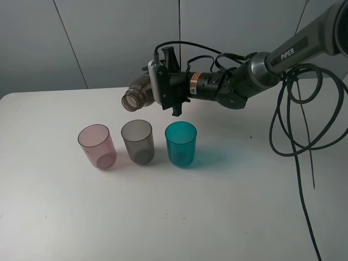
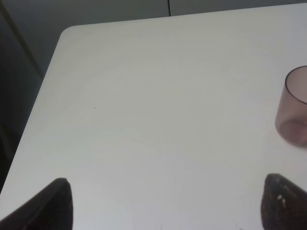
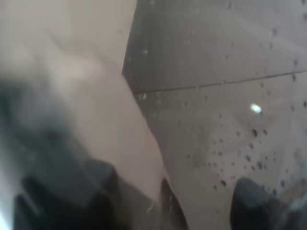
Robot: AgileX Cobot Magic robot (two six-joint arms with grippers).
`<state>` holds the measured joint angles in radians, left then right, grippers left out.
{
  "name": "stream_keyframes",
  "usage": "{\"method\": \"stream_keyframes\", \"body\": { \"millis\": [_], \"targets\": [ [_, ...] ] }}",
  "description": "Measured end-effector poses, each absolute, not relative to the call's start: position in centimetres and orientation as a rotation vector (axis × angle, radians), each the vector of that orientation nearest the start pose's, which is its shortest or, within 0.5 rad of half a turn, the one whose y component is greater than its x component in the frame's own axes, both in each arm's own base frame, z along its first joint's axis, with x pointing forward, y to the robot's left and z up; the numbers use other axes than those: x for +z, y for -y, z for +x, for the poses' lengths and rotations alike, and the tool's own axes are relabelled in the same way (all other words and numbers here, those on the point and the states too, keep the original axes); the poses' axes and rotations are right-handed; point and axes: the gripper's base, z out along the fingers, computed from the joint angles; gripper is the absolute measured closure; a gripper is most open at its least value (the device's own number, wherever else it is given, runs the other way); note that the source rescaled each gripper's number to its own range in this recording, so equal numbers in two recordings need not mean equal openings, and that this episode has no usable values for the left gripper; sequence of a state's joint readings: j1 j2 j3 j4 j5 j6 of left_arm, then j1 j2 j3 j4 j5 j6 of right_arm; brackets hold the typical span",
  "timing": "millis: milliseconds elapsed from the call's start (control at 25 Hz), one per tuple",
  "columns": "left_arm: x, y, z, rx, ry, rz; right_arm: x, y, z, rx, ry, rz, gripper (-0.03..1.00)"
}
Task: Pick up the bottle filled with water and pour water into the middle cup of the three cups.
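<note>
Here the right end effector [image 1: 165, 87] clenches the bottle [image 1: 139, 91], tipped nearly level.

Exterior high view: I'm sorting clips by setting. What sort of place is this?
Likely a robotics lab: a white table against plain grey wall panels, a PIPER-marked robot arm, and loose black cables.

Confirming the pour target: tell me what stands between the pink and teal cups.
The smoky grey cup, apart from both the pink cup and teal cup, in the exterior high view.
</note>
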<state>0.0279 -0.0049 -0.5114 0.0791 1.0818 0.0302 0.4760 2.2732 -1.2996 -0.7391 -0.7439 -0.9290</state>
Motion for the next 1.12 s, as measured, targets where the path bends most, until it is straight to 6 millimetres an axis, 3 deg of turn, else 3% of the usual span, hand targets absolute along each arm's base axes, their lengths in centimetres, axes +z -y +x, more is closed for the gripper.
{"method": "stream_keyframes", "body": {
  "millis": [1120],
  "targets": [
    [27.89,-0.61,-0.82,0.131,-2.049,-0.003,11.00,-24.70,39.61,-0.477,-0.492,-1.789,0.97]
  ]
}}
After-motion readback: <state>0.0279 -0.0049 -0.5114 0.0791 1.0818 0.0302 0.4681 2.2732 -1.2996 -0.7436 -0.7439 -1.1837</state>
